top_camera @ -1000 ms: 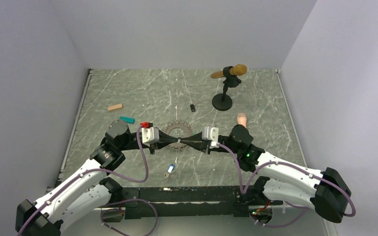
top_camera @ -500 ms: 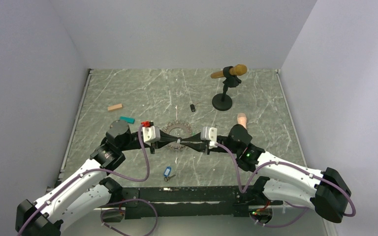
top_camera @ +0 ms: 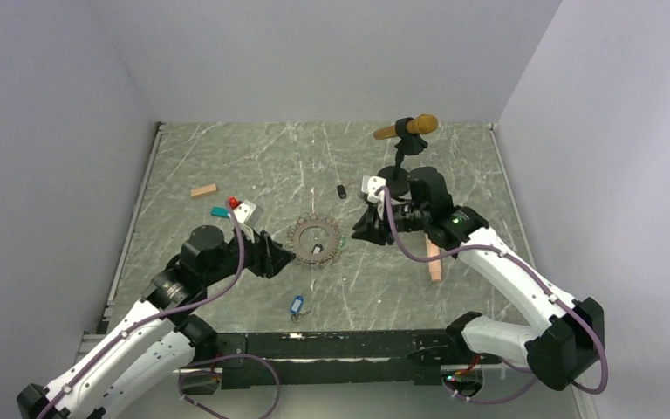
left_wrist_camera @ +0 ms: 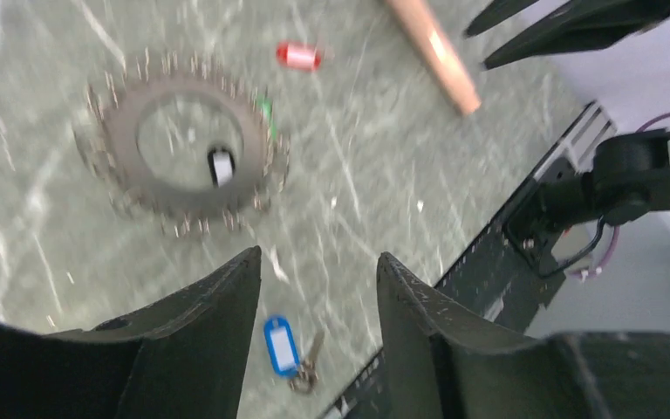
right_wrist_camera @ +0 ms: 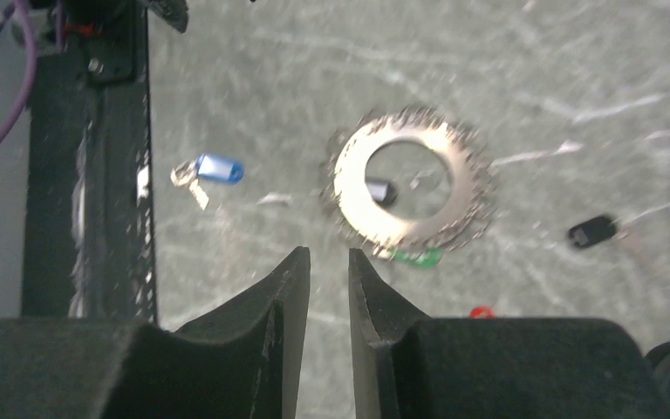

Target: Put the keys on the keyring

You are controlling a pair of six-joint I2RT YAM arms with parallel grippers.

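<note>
Desk [top_camera: 253, 157], mid-task: the keyring [top_camera: 316, 239] lay coiled flat at the centre, and we saw neither end effector gripping anything. The left end effector [left_wrist_camera: 318, 262] hovered just off the keyring's near-left side, jaws well apart and nothing between them. The right end effector [right_wrist_camera: 327, 257] hovered off its far-right side, jaws parted by only a narrow gap, and it was empty too.

We found the keys scattered. The blue key [top_camera: 297, 305] sat alone, well apart from the keyring and close to the front rail [top_camera: 340, 345]. The red key [left_wrist_camera: 298, 57] lay on bare desk near the keyring but not touching it. The green key [right_wrist_camera: 414, 256] rested right against the keyring's outer edge. In the blurred wrist views we could not tell whether it was threaded on a link or only lying beside it. A small dark-and-white piece [left_wrist_camera: 220, 166] lay inside the loop. It may have been the clasp, but we could not be sure.

We judged the job barely begun. At best one key was on, and the blue and red keys had yet to be picked up and hooked onto the keyring.
</note>
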